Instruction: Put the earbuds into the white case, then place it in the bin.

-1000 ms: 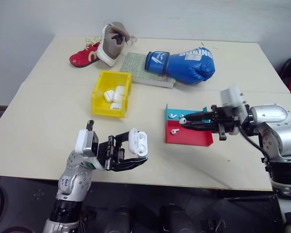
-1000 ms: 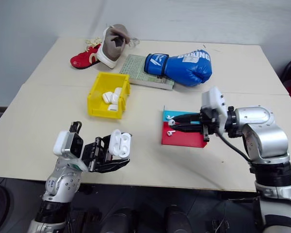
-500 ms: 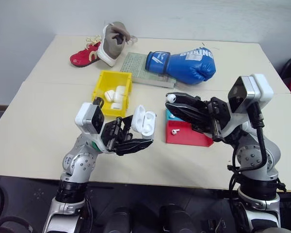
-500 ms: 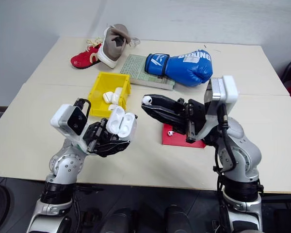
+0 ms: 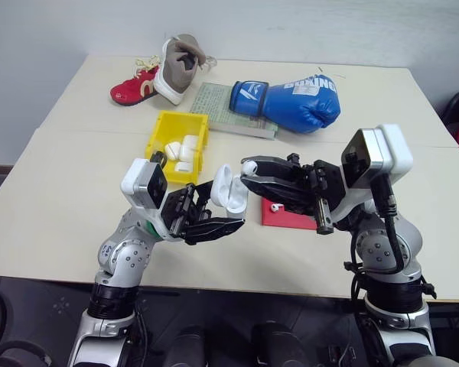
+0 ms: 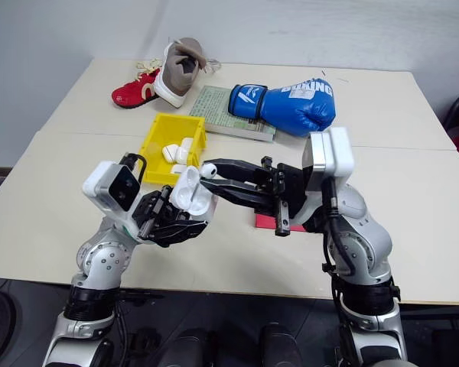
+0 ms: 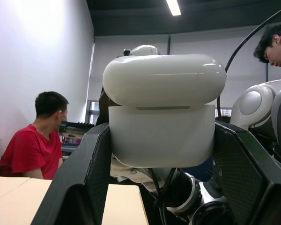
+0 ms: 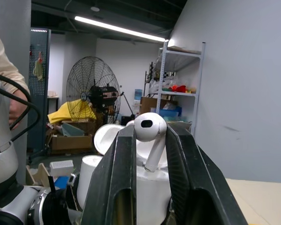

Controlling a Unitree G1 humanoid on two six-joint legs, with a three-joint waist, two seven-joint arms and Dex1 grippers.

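The left gripper (image 5: 211, 223) is clenched on the small glossy white rounded-rectangle case (image 5: 229, 191), held raised above the cream table (image 5: 69, 191) with its hinged lid open. The right gripper (image 5: 247, 170) is closed on 1 tiny glossy white plastic earbud (image 8: 149, 130), pinched between its 2 black fingers (image 8: 124, 183) — the earbud sits right at the open case, just above its cavity. At least 2 more white earbuds lie on the flat red-and-teal tray (image 5: 291, 218), beneath the right arm. The small bright yellow rectangular plastic bin (image 5: 177, 145) stands farther back on the table, holding several white cases. Behind it lie a red-and-white shoe (image 5: 157, 73), a book (image 5: 222, 107) and a blue boxing glove (image 5: 291, 95).
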